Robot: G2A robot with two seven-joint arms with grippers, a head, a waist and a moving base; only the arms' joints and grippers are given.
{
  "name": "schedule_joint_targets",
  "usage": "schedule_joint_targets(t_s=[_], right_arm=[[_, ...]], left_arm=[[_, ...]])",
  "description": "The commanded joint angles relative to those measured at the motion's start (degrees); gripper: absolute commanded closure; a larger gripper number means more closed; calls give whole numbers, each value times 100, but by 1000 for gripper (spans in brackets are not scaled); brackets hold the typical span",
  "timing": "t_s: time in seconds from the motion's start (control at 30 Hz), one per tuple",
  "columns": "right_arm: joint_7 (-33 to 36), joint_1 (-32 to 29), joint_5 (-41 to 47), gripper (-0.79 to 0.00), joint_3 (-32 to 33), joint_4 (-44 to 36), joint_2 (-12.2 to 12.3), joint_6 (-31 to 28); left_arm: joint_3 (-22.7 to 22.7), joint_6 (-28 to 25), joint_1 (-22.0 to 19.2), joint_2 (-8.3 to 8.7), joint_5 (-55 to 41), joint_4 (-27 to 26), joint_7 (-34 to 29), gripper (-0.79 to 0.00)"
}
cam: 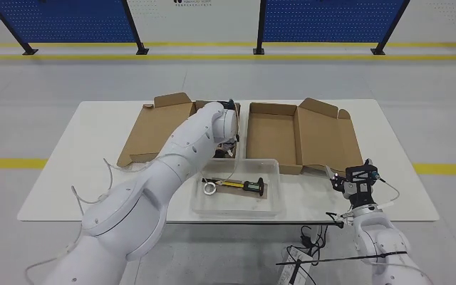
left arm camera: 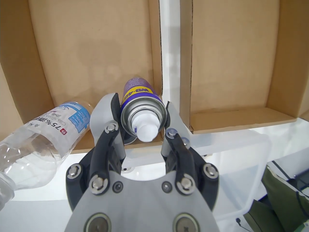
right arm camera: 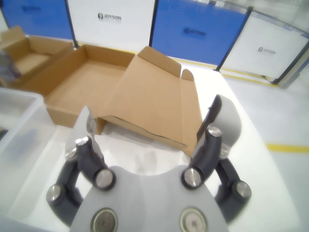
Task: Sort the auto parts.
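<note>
- Purple with a yellow band, the spray can [left arm camera: 137, 89] is sitting between the jaws of the left gripper [left arm camera: 142, 101], which is clenching it just below the white nozzle cap, one finger pressing on each side of the shoulder.
- The can's long axis is running straight out from the gripper, base leading and nozzle facing back toward the wrist, so it is pointing down at the floor of the left cardboard box [left arm camera: 91, 37].
- It is hanging over the box's near corner, just inside the wall that is dividing it from the right cardboard box [left arm camera: 231, 49].
- A clear plastic bottle [left arm camera: 48, 131] is standing upright in the same box, just beside the gripper's other finger and apart from the can.
- Judging by this, the drop is coming next: letting go here is likely to stand the can on its base or tip it toward the bottle.
- Behind the wrist, the clear bin [cam: 235, 208] is holding a metal ring [cam: 209, 187] and a yellow-and-black tool [cam: 242, 185].
- The right gripper [right arm camera: 152, 103] is hovering with its jaws spread and nothing between them, well above the table [cam: 85, 157] beside the right box's flap, well apart from the can.
</note>
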Motion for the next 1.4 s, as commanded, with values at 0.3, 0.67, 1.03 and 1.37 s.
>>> schedule_joint_targets(t_s=[0.3,0.67,1.03,1.37], right_arm=[[0,0,0,-785,0,0,0,0],[0,0,0,-785,0,0,0,0],[0,0,0,-785,0,0,0,0],[0,0,0,-785,0,0,0,0]], left_arm=[[-15,-192,-51,-223,13,500,50,0],[-50,-334,-123,-398,79,873,32,-308],[-135,-419,-167,-517,111,1123,80,-785],[-229,-452,-278,-570,209,1146,220,-785]])
